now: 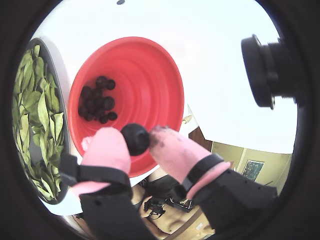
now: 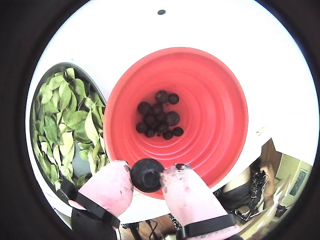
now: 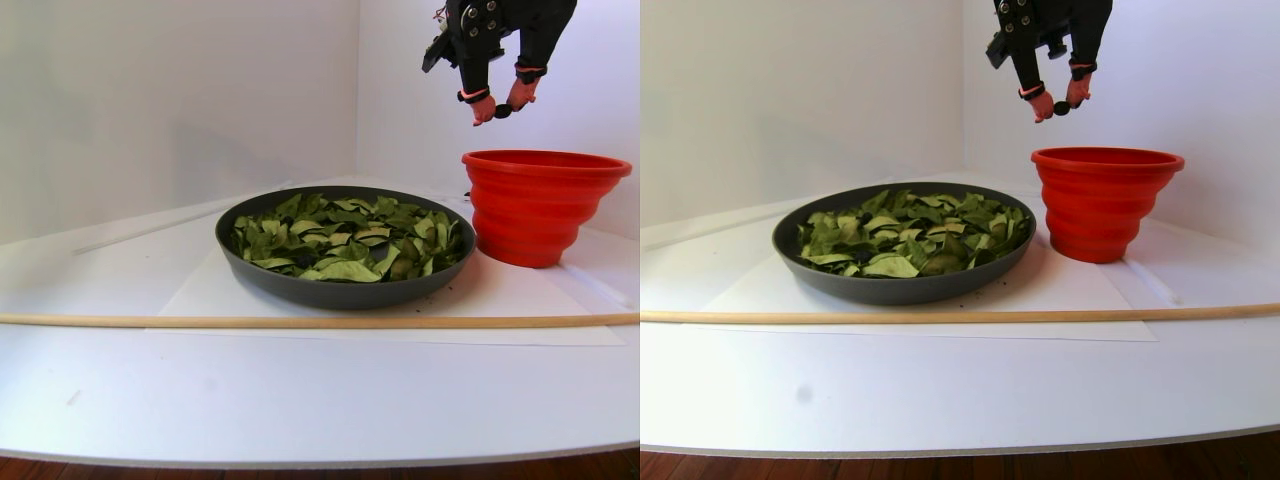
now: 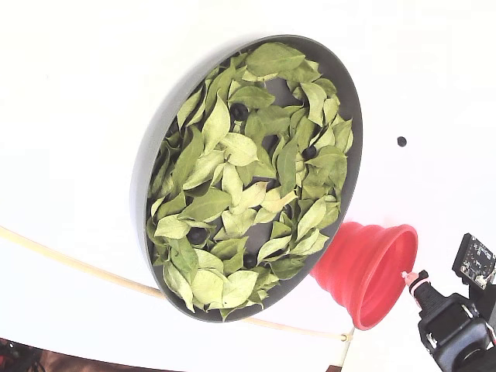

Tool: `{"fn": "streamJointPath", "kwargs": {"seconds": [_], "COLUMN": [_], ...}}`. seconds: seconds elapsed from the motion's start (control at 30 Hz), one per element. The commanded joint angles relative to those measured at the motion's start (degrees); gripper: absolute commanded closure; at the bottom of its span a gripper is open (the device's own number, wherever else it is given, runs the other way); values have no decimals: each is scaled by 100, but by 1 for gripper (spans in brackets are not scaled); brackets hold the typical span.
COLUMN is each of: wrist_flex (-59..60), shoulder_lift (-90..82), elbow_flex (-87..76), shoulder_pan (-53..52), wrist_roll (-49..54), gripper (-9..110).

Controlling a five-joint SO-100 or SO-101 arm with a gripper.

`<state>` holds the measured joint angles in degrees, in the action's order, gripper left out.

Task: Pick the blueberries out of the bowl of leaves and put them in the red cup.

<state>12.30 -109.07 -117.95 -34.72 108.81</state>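
Note:
My gripper is shut on one blueberry, pinched between its pink fingertips. It hangs above the near rim of the red cup, well clear of it in the stereo pair view. Several blueberries lie on the cup's bottom. The dark grey bowl stands just left of the cup, full of green leaves. A few dark blueberries peek out between the leaves in the fixed view.
A thin wooden rod lies across the white table in front of the bowl. A small black dot marks the table beyond the cup. A black camera module sticks out beside the gripper. The table's edge and floor show below the cup.

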Motion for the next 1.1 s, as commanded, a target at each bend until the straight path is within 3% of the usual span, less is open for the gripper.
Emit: {"fn": "streamJointPath", "kwargs": {"seconds": [0.0, 0.3, 0.5, 1.07], "wrist_flex": [9, 9, 9, 132], "shoulder_lift": [-712, -633, -580, -756], "elbow_flex": [9, -79, -88, -26], "shoulder_pan": [-246, -352, -387, -62], "wrist_roll": [70, 114, 158, 62], "gripper": [92, 91, 83, 85]}}
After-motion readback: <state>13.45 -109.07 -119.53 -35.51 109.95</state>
